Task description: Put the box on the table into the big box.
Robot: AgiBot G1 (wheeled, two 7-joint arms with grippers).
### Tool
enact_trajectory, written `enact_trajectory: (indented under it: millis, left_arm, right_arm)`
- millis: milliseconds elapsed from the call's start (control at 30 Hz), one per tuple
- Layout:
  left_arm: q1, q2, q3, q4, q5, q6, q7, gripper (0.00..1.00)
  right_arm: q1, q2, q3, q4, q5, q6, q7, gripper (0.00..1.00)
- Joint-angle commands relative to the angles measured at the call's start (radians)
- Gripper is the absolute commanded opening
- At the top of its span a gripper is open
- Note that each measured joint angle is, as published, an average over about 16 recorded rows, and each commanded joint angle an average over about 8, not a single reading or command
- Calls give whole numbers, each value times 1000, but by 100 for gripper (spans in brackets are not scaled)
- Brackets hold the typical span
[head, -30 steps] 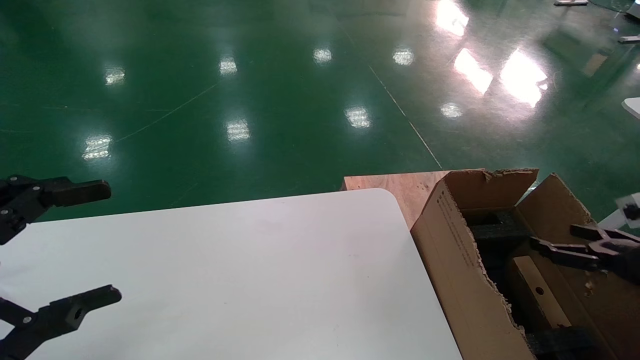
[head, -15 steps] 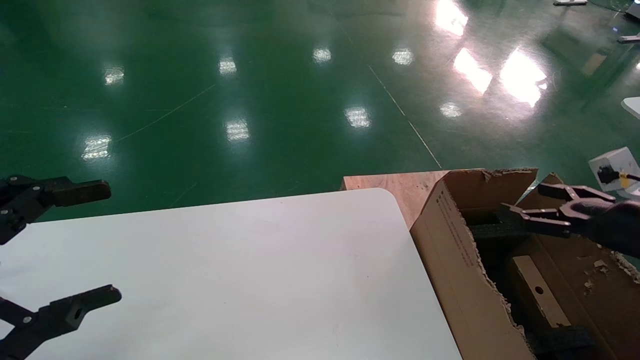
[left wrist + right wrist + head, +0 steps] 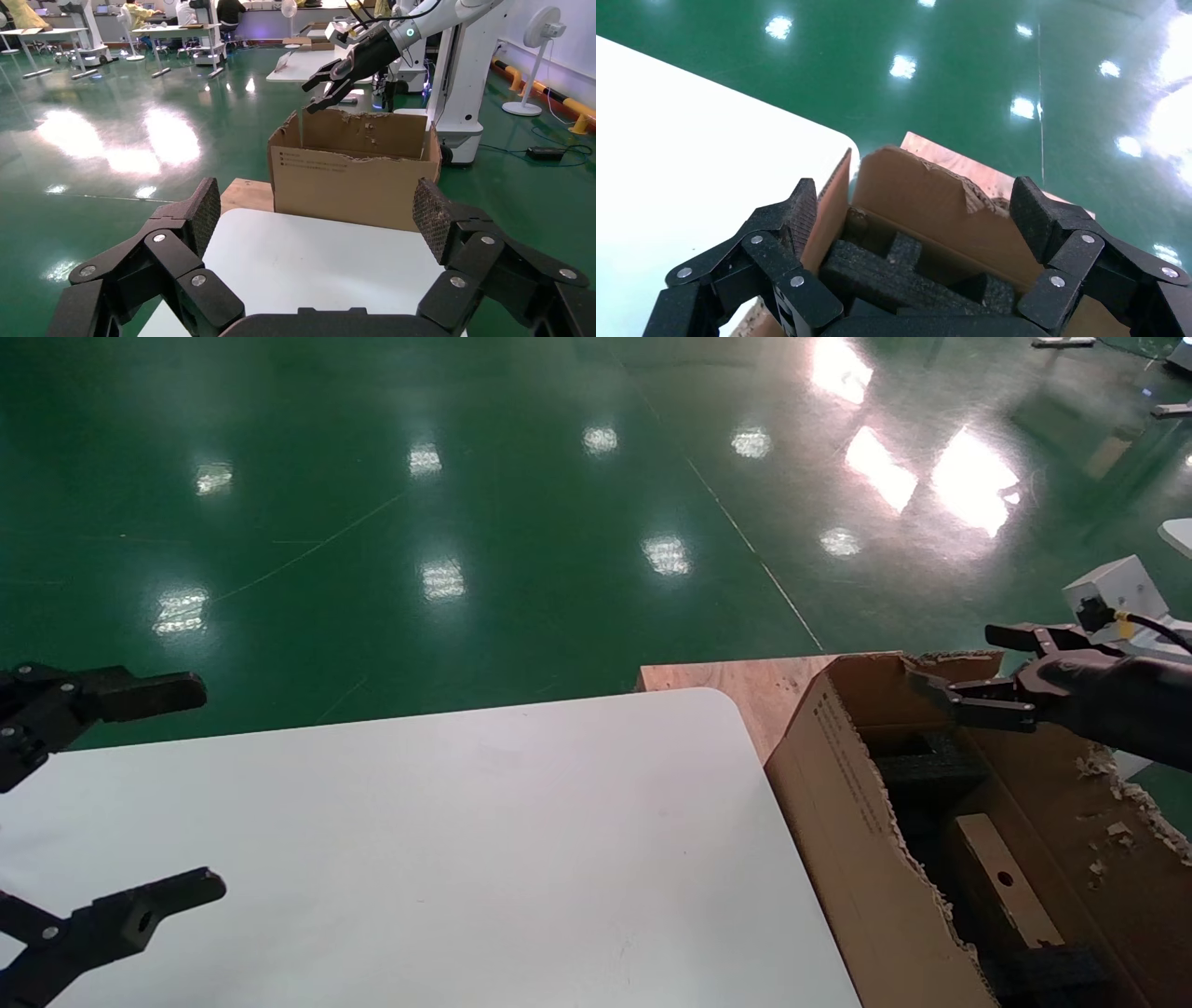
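Green floor behind, box (image 3: 1006, 891) inside big box (image 3: 852, 803), right tool (image 3: 968, 677) spread apart above, empty.

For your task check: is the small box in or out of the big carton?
In. The box lies inside the big box; the table holds none.

The big box (image 3: 843, 803) stands right of the table (image 3: 447, 859) — the box (image 3: 1006, 891) lies inside it, with foam (image 3: 931, 770) behind — and a board (image 3: 745, 682) sits behind the table's corner.
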Motion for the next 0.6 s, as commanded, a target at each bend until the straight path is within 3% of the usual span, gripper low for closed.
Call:
enact_trajectory:
  millis: [33, 333, 600]
  left_arm:
    - [0, 0, 0, 0, 0, 0, 0, 100]
    - [0, 0, 0, 0, 0, 0, 0, 100]
    - [0, 0, 0, 0, 0, 0, 0, 100]
  right_arm:
    - [0, -2, 1, 3, -3, 6, 0, 100]
    - [-27, -6, 34, -8, 1, -24, 2, 100]
    - [-219, -81, 300, -1, -15, -125, 2, 100]
